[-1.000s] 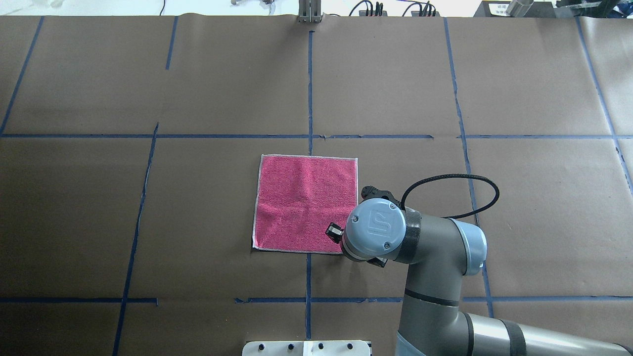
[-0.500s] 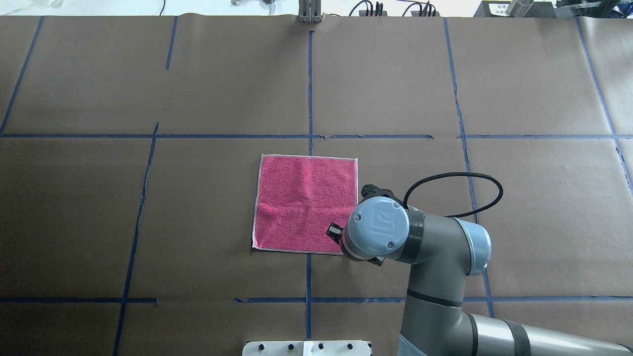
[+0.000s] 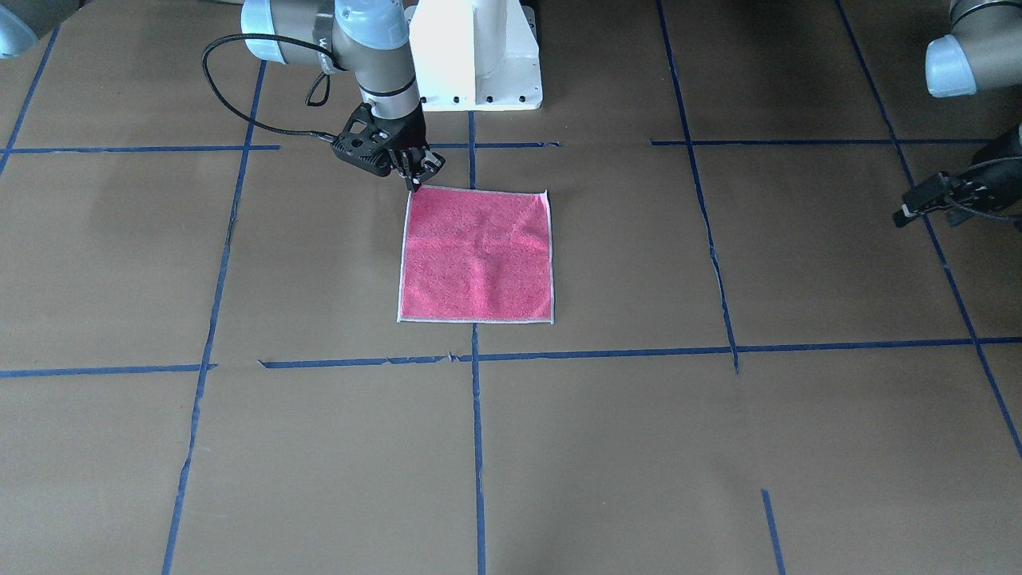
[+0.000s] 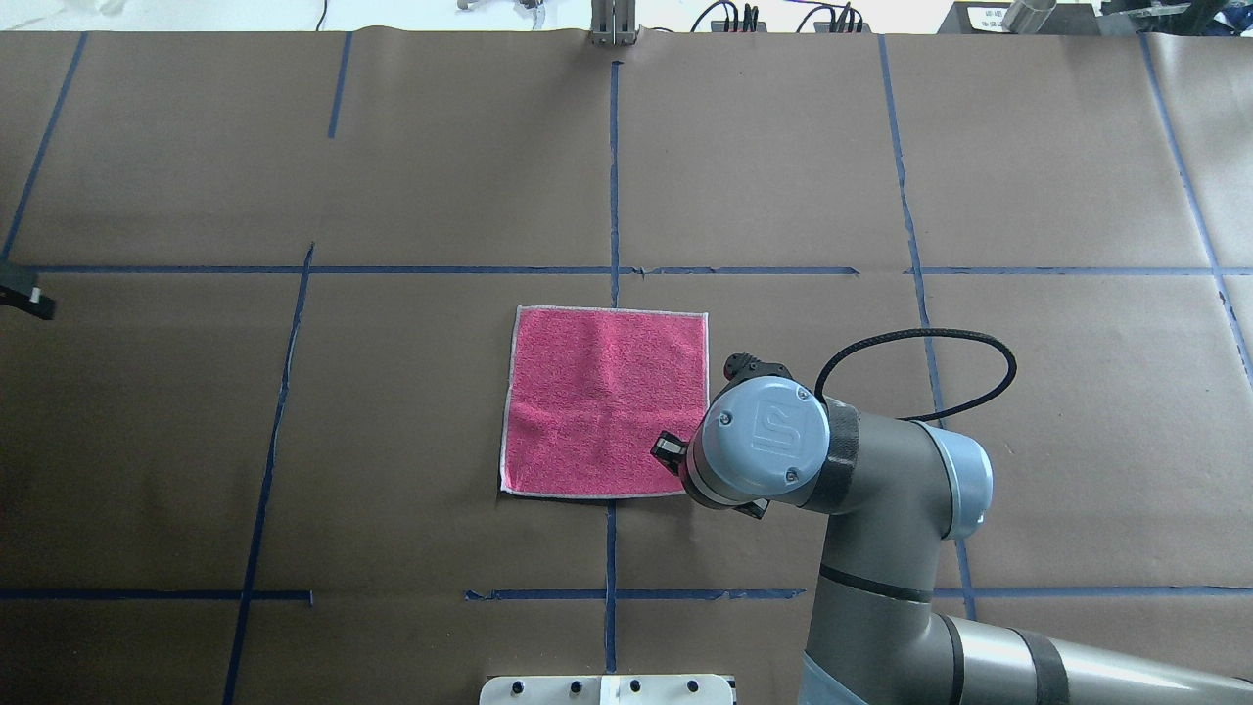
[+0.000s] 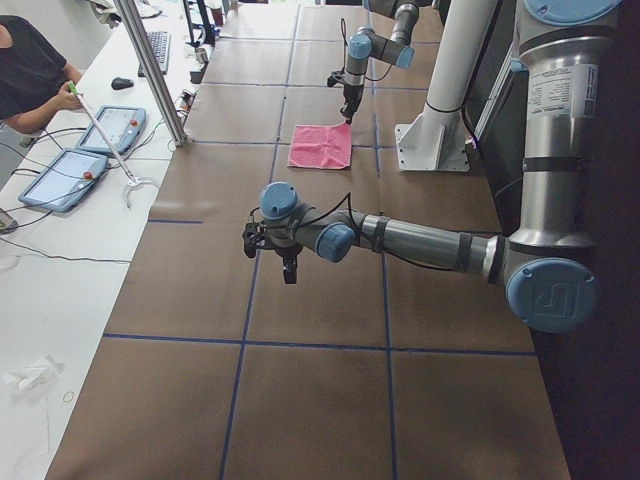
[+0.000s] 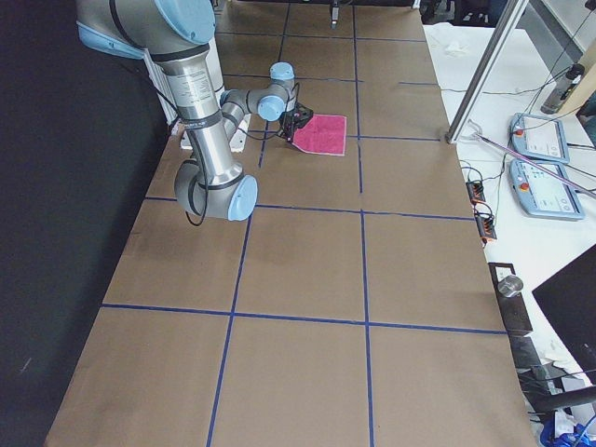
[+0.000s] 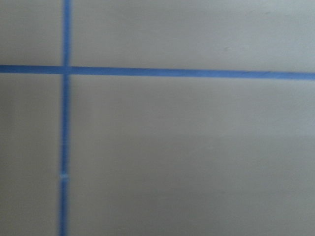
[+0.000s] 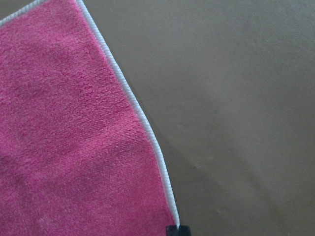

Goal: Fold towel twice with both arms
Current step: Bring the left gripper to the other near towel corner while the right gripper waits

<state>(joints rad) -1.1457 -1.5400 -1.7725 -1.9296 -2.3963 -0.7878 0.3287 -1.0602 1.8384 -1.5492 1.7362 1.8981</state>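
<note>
The towel (image 3: 476, 255) lies flat, pink face up, on the brown table; it also shows in the overhead view (image 4: 605, 401). My right gripper (image 3: 415, 182) points down at the towel's corner nearest the robot base, fingertips drawn together on the hem. In the right wrist view the hemmed corner (image 8: 170, 211) runs right into a black fingertip (image 8: 177, 230). In the overhead view the right wrist hides that corner, and only one finger (image 4: 669, 449) shows. My left gripper (image 3: 918, 206) hangs far from the towel, open and empty, just at the overhead view's left edge (image 4: 27, 297).
The white pedestal base (image 3: 476, 56) stands just behind the towel. Blue tape lines (image 4: 614, 176) cross the brown paper. In the left side view a metal post (image 5: 150, 70), tablets (image 5: 60, 178) and an operator (image 5: 30, 70) stand along the far side.
The right wrist has shifted a little to the right while its fingers stay at the towel's corner. The left gripper has come into the overhead view at the left edge.
</note>
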